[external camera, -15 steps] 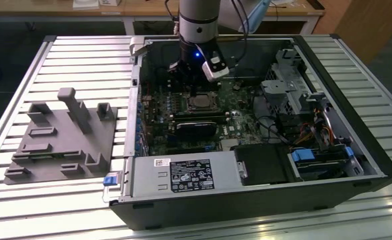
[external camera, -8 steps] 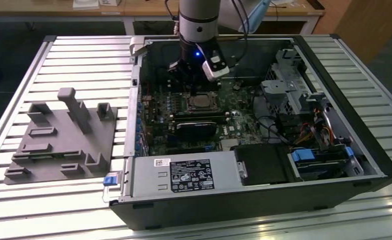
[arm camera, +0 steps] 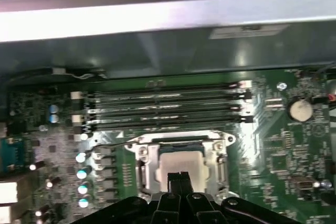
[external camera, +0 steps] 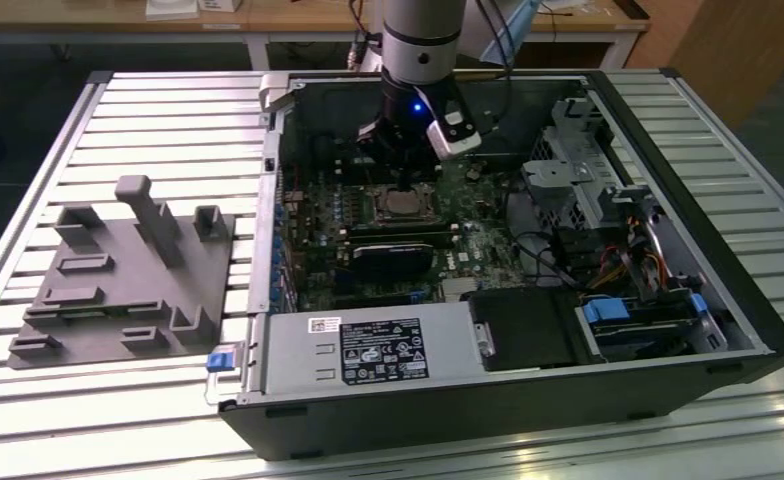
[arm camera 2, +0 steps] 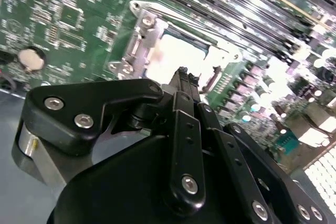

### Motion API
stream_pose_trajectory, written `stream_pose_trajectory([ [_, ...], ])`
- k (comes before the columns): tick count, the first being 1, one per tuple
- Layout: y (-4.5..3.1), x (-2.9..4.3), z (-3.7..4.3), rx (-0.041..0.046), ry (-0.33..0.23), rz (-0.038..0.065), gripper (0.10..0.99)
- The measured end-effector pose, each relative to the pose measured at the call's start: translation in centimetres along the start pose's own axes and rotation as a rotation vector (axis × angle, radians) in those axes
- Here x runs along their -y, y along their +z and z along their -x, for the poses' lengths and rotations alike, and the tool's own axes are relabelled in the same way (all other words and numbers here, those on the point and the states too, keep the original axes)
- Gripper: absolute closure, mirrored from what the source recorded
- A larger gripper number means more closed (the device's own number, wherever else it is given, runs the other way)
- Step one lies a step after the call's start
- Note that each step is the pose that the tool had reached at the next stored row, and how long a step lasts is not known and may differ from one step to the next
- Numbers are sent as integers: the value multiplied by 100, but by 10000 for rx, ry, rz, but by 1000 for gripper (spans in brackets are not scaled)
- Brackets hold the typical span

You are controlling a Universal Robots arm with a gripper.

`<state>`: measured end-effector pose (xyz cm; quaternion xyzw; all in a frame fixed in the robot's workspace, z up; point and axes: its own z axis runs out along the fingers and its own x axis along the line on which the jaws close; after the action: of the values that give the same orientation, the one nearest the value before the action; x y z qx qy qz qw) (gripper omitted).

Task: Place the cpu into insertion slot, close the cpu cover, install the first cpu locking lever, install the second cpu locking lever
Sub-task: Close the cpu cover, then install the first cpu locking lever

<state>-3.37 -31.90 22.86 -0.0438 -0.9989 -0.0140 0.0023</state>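
Note:
The cpu (arm camera: 181, 162) lies flat in the insertion slot (external camera: 376, 207) on the green board, its pale metal top showing through the window of the cpu cover (arm camera: 152, 162). The silvery cover lies down around the chip. A thin wire lever (arm camera: 113, 144) sticks out from one corner of the socket. My gripper (arm camera: 178, 178) hangs just over the socket's edge, its two black fingertips pressed together with nothing between them. In the second wrist view the gripper (arm camera 2: 182, 74) points at the bright cpu (arm camera 2: 176, 56). In the exterior view the gripper (external camera: 399, 180) stands upright over the cpu (external camera: 400, 207).
Long black memory slots (arm camera: 168, 108) run beside the socket, with a coin battery (arm camera: 300, 109) off to one side. A black module (external camera: 392, 262), the power supply (external camera: 365, 350) and a drive cage (external camera: 632, 310) crowd the case. A grey fixture block (external camera: 125, 280) sits at the exterior view's left.

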Motion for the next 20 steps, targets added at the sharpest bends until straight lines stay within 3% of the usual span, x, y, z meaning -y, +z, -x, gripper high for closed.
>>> stream_pose_trajectory([
  [20, -29, -3, 23, 1, 1, 4, 980],
])
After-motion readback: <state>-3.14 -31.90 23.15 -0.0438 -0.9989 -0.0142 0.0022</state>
